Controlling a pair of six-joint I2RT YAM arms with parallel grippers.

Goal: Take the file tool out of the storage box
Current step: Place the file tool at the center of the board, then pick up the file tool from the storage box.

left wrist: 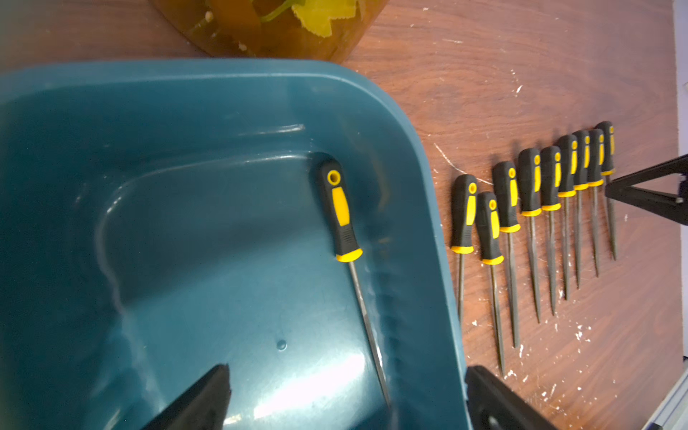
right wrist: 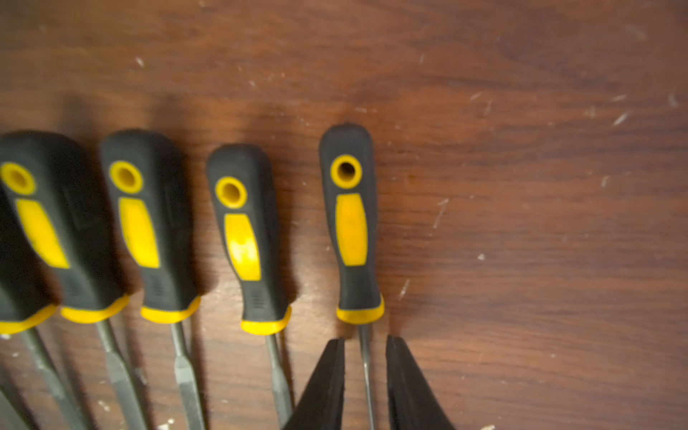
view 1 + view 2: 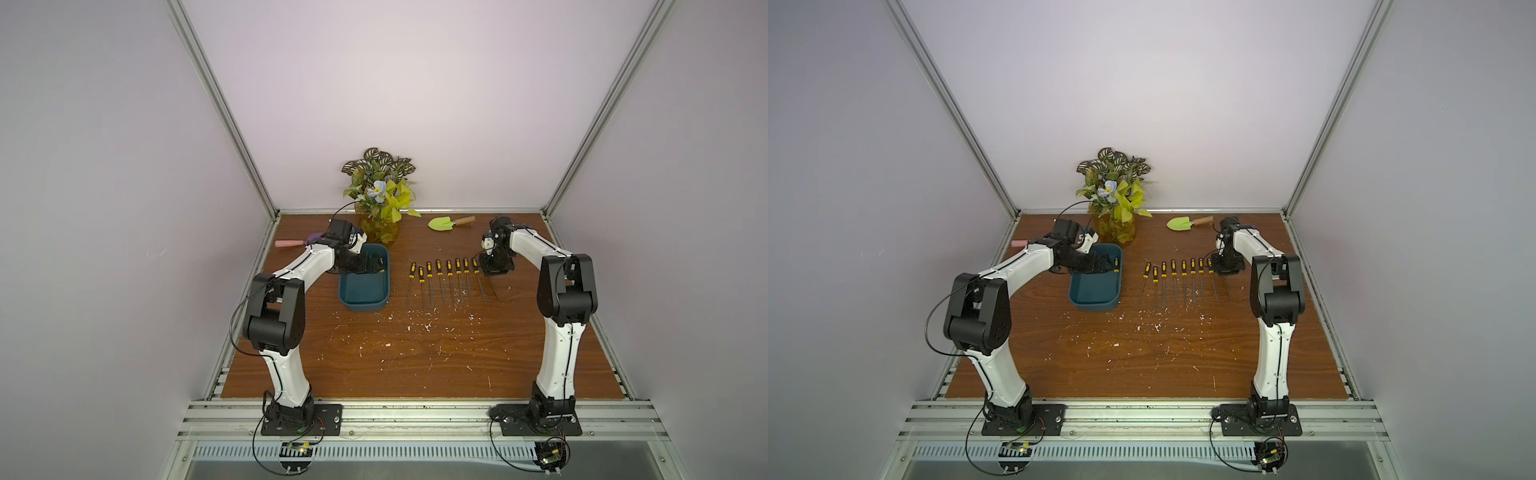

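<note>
While the left gripper [image 1: 346,372] hangs over the storage box [image 1: 208,80] with its jaws spread wide and gripping nothing, the file tool [image 1: 340,212] lies flat on the box floor. Its thin shaft runs back into the gap between the two fingers, closer to the one on the side of the row of files [image 3: 446,274], and its black-and-yellow handle lies ahead of the fingertips, close to the box wall. That same finger sits over the box rim, while the opposite finger hangs over the floor of the box. An amber vase [image 1: 268,33] stands just beyond the box's far wall.

The right gripper [image 2: 364,340] is low over the wooden table [image 3: 415,365] at the end of the row. Its jaws stand slightly apart, one on each side of the shaft of the last file [image 2: 352,223]. A sliver of table shows on either side of the shaft, so nothing is clamped. The handle of that file lies just ahead of the fingertips, and its neighbours lie off to one side of the jaws.
</note>
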